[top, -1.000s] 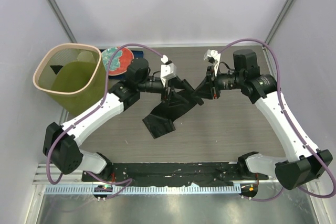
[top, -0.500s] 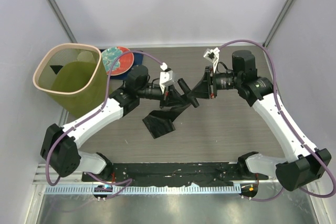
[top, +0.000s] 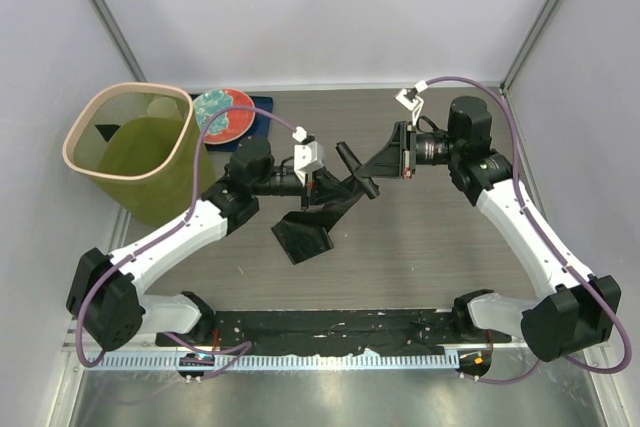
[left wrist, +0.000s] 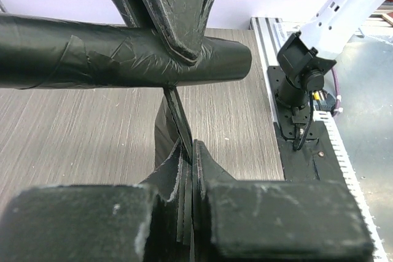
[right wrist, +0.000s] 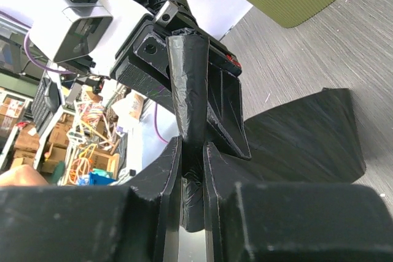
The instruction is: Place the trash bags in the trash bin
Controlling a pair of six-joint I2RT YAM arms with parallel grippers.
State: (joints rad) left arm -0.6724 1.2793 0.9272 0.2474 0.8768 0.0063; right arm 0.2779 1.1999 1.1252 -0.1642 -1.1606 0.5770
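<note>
Bag first: the black trash bag (top: 318,209) hangs between my two grippers over the middle of the wood-grain table (top: 430,247). Its upper part is wound into a tight roll that runs across the gap between the grippers. A wide, creased flap sags down and toward the near left. I cannot tell whether that lower edge touches the table.

From the left wrist camera, the left gripper (left wrist: 189,151) has its jaws pressed all the way together on a thin fold of the film, and the roll crosses just beyond the fingertips. From the right wrist camera, the right gripper (right wrist: 191,151) is closed down to a narrow slit and pinches the roll partway along its length, so that it pokes out on both sides of its fingers as a cylinder. The two grippers face each other at close range, each gripping its own part of the bag.

The trash bin (top: 72,142) stands upright at the far left edge of the table, well apart from the bag, with its pale rim facing up. Just beside it to the right is a round red-and-teal plate (top: 222,112), which lies on a dark blue mat (top: 262,104).
</note>
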